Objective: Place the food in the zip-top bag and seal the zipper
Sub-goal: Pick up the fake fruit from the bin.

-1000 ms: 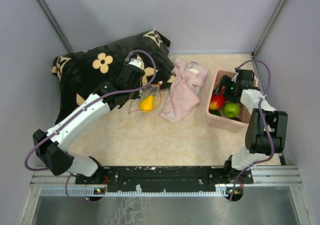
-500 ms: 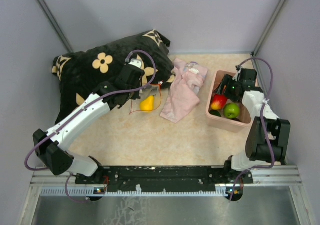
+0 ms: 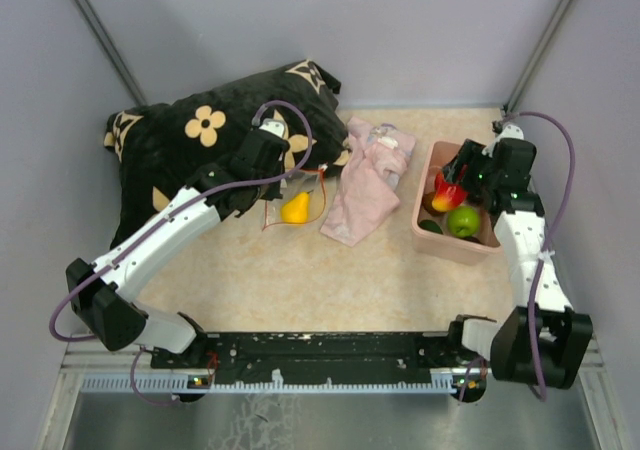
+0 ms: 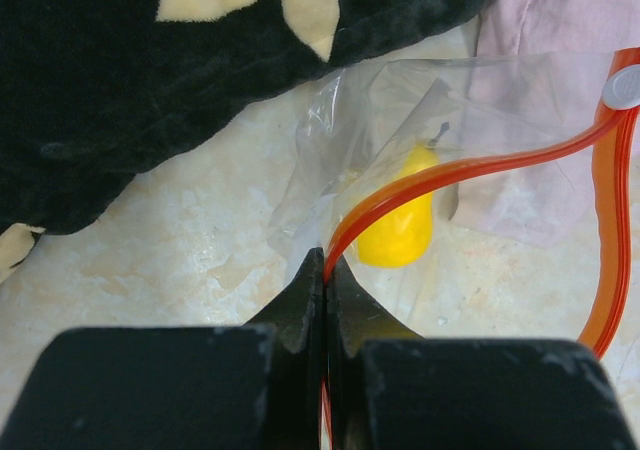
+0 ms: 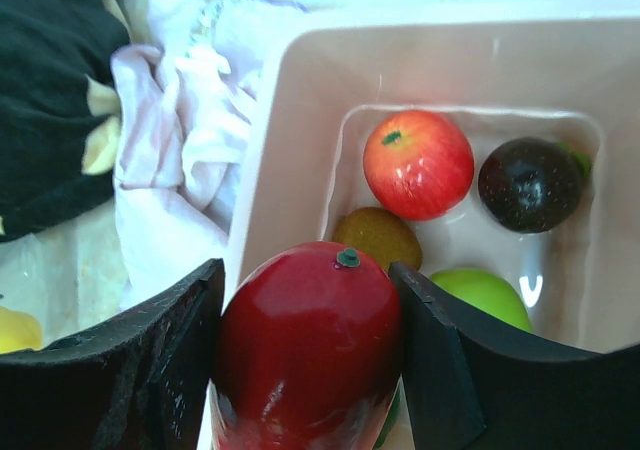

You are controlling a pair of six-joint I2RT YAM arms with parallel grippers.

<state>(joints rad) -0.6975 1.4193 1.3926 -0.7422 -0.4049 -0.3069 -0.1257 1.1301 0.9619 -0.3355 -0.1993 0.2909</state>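
Observation:
The zip-top bag point(image 4: 400, 110) lies crinkled beside the black pillow, with a yellow fruit point(image 4: 397, 225) inside it. Its zipper point(image 4: 450, 173) curves away as an orange-red strip. My left gripper point(image 4: 326, 260) is shut on that strip at the bag's mouth; from above it point(image 3: 283, 177) sits by the bag point(image 3: 303, 195). My right gripper point(image 5: 305, 272) is shut on a glossy red-and-yellow fruit point(image 5: 310, 355) and holds it over the left rim of the pink bin point(image 5: 290, 130). In the top view that fruit point(image 3: 447, 189) hangs above the bin point(image 3: 445, 242).
In the bin lie a red apple point(image 5: 418, 163), a dark fruit point(image 5: 529, 184), a green fruit point(image 5: 485, 295) and a small brownish one point(image 5: 377, 238). A pale pink cloth point(image 3: 365, 180) lies between bag and bin. The black flowered pillow point(image 3: 190, 140) fills the back left.
My right gripper has narrowed onto the red-and-yellow fruit and raised it from the bin, its arm swinging out to the right. The left arm has not moved.

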